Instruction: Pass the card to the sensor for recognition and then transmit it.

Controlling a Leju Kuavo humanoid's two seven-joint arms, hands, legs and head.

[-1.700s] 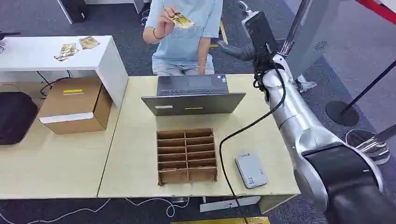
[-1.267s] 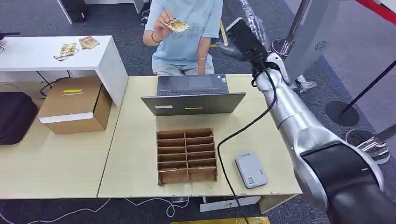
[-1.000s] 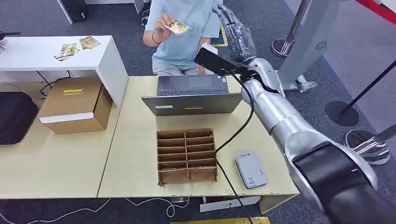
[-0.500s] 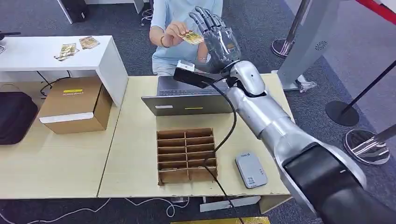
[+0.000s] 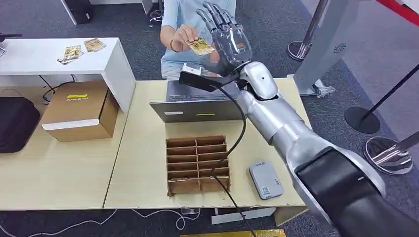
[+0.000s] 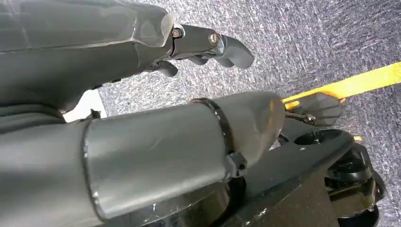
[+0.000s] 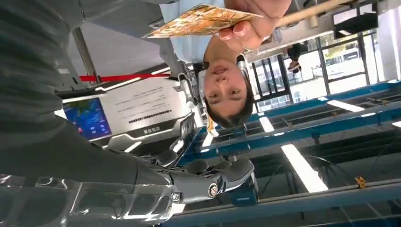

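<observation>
1. Since the earlier head-view frames the right arm has swung from the upper right of the frame to the upper centre, bringing the right hand [image 5: 228, 40] up against the card [image 5: 200, 46]; the person's hand [image 5: 184, 37] has lowered the card slightly toward it.
2. The right hand is raised with its fingers [image 5: 213, 16] spread apart and pointing toward the top of the frame; it holds nothing.
3. The card sits at the left edge of that hand, near its palm; actual contact cannot be told.
4. The person's hand pinches the card's left end.
5. The card's long axis runs roughly left to right, tilted down toward the right, its free end pointing at the robot's palm.
6. In the right wrist view the card [image 7: 201, 20] appears at a steep slant.
7. The left hand [image 6: 142, 42] hangs above carpet, fingers open, nothing in them.
</observation>
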